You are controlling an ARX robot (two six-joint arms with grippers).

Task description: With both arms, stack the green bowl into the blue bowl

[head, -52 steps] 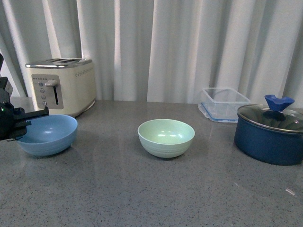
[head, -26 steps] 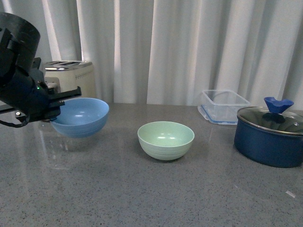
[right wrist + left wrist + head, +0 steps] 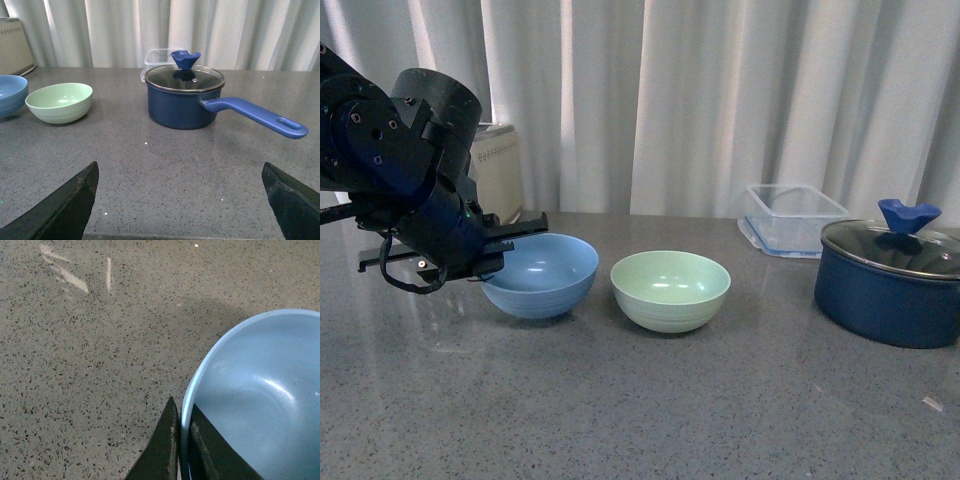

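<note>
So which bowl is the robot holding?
The blue bowl: the left gripper pinches its rim. The green bowl sits beside it with nothing gripping it.

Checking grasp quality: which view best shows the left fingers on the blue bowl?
Left wrist view: the fingers pinch the rim of the blue bowl, one inside, one outside. The front view shows most of the bowl, with the contact small and dark. The right wrist view catches only the bowl's edge.

A kitchen: speckled stone countertop (image 3: pixel 670 410), cream toaster (image 3: pixel 498 170), lidded blue saucepan (image 3: pixel 888 295), clear container (image 3: pixel 790 220).
</note>
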